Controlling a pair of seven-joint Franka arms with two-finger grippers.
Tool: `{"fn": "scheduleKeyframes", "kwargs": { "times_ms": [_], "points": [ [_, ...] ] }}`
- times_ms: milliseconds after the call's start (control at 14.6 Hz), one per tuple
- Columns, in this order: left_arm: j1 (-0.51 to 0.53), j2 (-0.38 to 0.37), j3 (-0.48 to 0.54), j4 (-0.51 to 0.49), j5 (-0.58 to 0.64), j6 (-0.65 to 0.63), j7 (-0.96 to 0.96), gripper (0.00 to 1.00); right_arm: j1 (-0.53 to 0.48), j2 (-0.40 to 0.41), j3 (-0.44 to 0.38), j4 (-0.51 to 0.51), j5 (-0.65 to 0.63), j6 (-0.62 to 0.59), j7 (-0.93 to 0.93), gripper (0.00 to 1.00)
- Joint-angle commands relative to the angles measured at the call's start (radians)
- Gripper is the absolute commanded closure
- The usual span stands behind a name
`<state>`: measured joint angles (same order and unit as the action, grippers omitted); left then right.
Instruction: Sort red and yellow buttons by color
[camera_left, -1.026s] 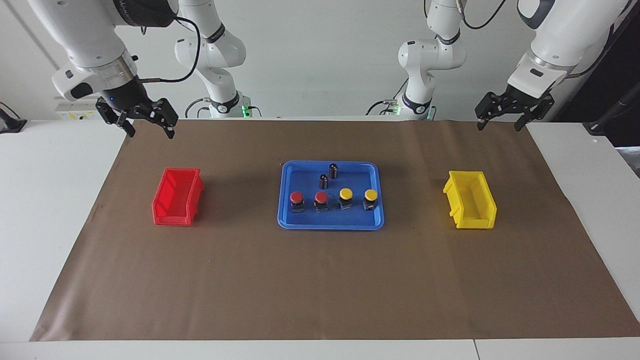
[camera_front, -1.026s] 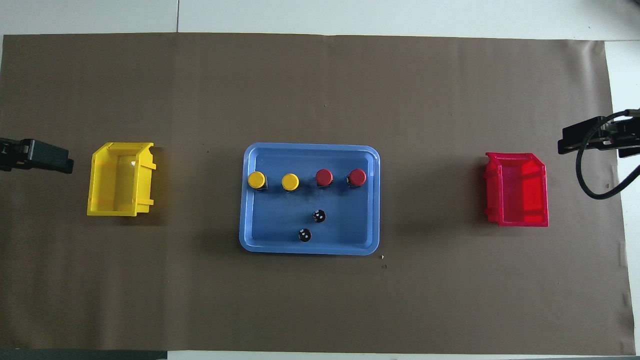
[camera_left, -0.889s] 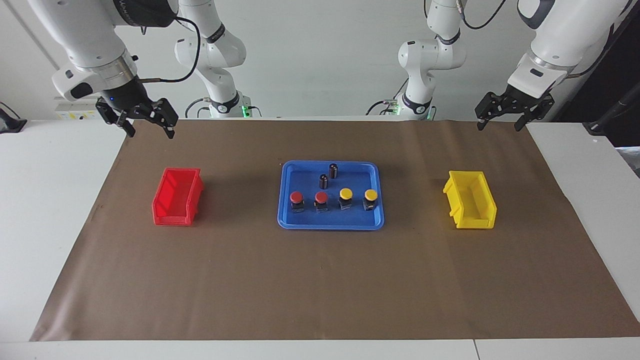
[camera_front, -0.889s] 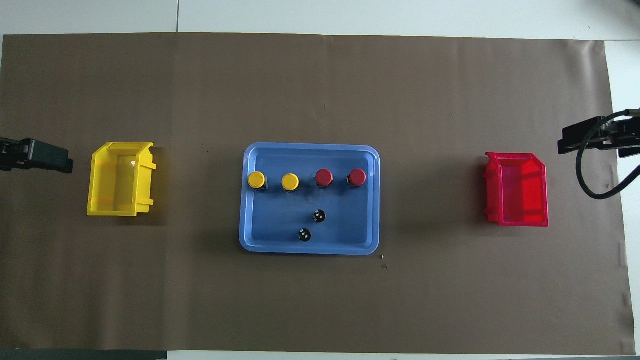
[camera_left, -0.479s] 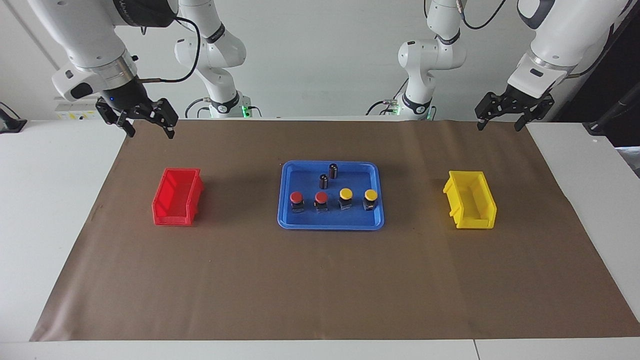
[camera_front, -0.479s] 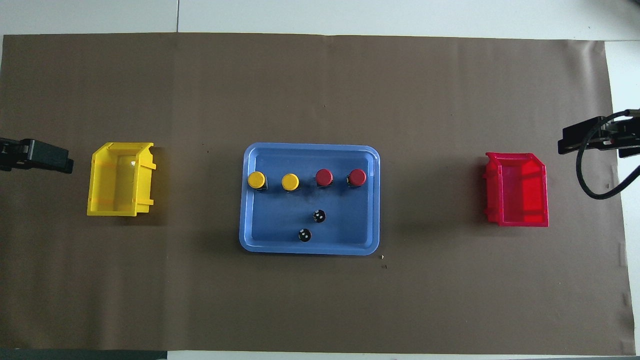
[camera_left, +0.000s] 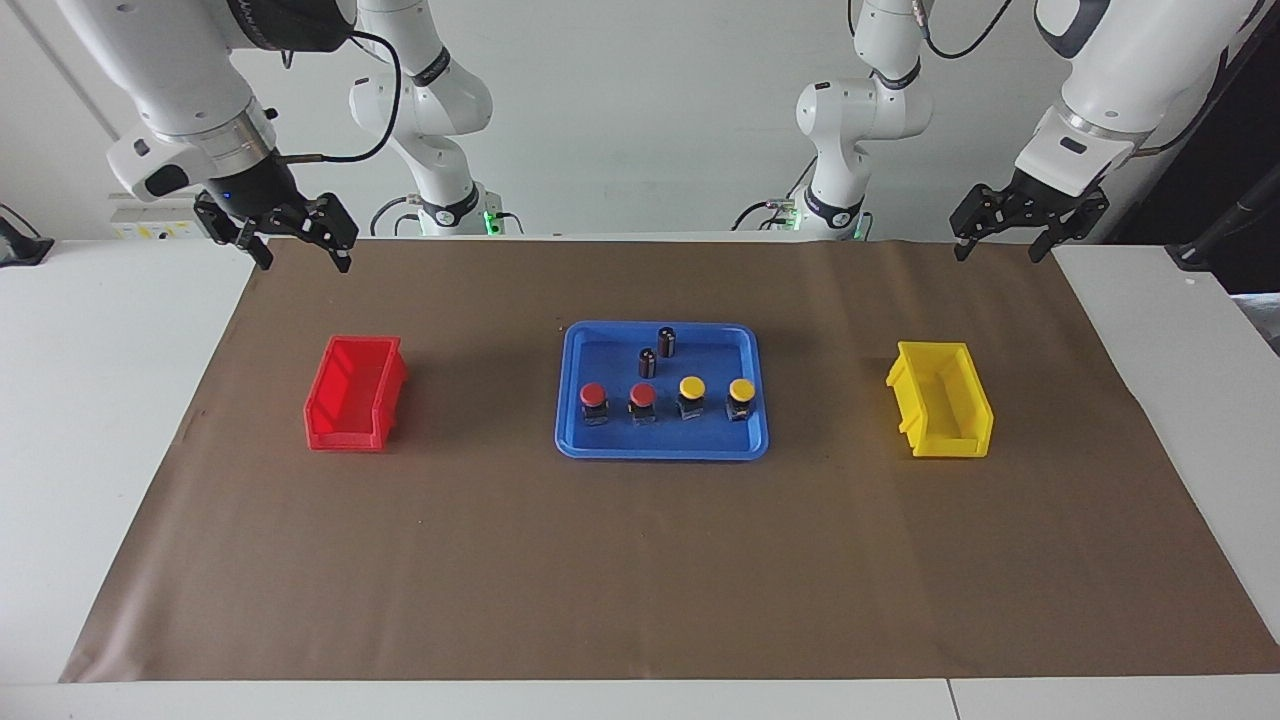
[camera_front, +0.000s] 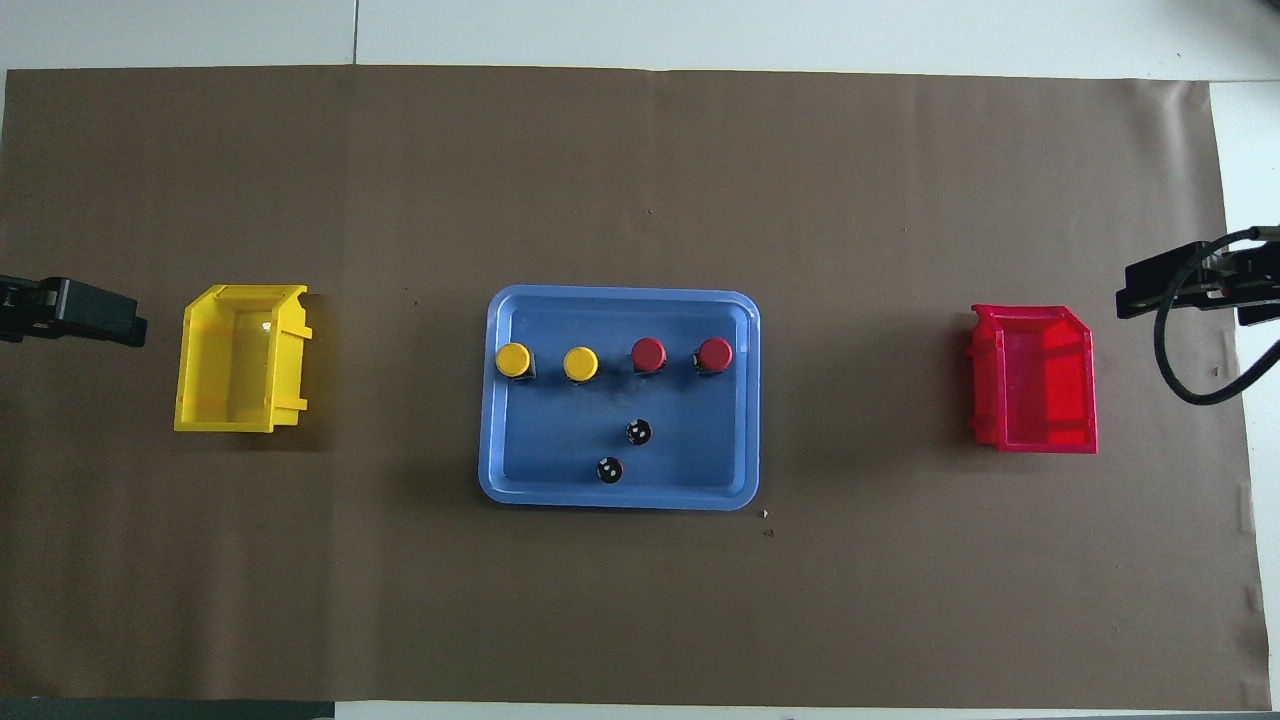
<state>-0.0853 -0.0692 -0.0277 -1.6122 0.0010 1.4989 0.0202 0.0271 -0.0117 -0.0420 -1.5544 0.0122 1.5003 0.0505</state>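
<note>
Two red buttons (camera_left: 593, 395) (camera_left: 642, 396) and two yellow buttons (camera_left: 692, 387) (camera_left: 741, 389) stand in a row in the blue tray (camera_left: 660, 452). The reds are toward the right arm's end. In the overhead view the reds (camera_front: 714, 354) (camera_front: 648, 354) and yellows (camera_front: 580, 363) (camera_front: 513, 359) show in the same row. My right gripper (camera_left: 302, 262) is open and empty, raised over the paper's edge, above and apart from the red bin (camera_left: 355, 392). My left gripper (camera_left: 998, 255) is open and empty, raised over the paper's edge, apart from the yellow bin (camera_left: 942, 412).
Two dark capless cylinders (camera_left: 667, 342) (camera_left: 648, 362) stand in the tray, nearer to the robots than the buttons. The red bin (camera_front: 1032, 380) and yellow bin (camera_front: 240, 358) are both empty. Brown paper (camera_left: 640, 570) covers the table.
The right gripper has shifted very slightly toward the robots' end. The left gripper, buttons, tray and bins have not moved.
</note>
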Motion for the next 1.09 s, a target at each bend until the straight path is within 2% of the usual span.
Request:
{"fn": "scheduleKeyframes", "kwargs": {
  "times_ms": [0,137,274,411,547,684,821,958,1026],
  "points": [
    [0.007,-0.027,0.002,-0.026,-0.015,-0.006,0.007,0.00,0.011,-0.008,0.020,-0.016,0.026,0.056,-0.024,0.00],
    [0.007,-0.027,0.002,-0.026,-0.016,-0.005,0.007,0.00,0.075,0.007,0.036,-0.004,0.038,0.080,0.043,0.00],
    [0.007,-0.027,0.002,-0.026,-0.016,-0.005,0.007,0.00,0.173,0.097,0.042,0.087,0.025,0.069,0.193,0.00],
    [0.007,-0.027,0.002,-0.026,-0.016,-0.005,0.007,0.00,0.294,0.220,0.040,0.163,0.018,0.087,0.323,0.00],
    [0.007,-0.027,0.002,-0.026,-0.016,-0.005,0.007,0.00,0.380,0.315,0.040,0.191,0.008,0.237,0.457,0.00],
    [0.007,-0.027,0.002,-0.026,-0.016,-0.006,0.007,0.00,0.431,0.352,0.040,0.092,-0.005,0.387,0.514,0.00],
    [0.007,-0.027,0.002,-0.026,-0.016,-0.005,0.009,0.00,0.470,0.381,0.040,0.019,-0.041,0.440,0.537,0.00],
    [0.007,-0.027,0.002,-0.026,-0.016,-0.005,0.007,0.00,0.470,0.366,0.040,-0.085,-0.055,0.532,0.536,0.00],
    [0.007,-0.027,0.002,-0.025,-0.016,-0.005,0.007,0.00,0.470,0.363,0.040,-0.110,-0.055,0.540,0.536,0.00]
  ]
}}
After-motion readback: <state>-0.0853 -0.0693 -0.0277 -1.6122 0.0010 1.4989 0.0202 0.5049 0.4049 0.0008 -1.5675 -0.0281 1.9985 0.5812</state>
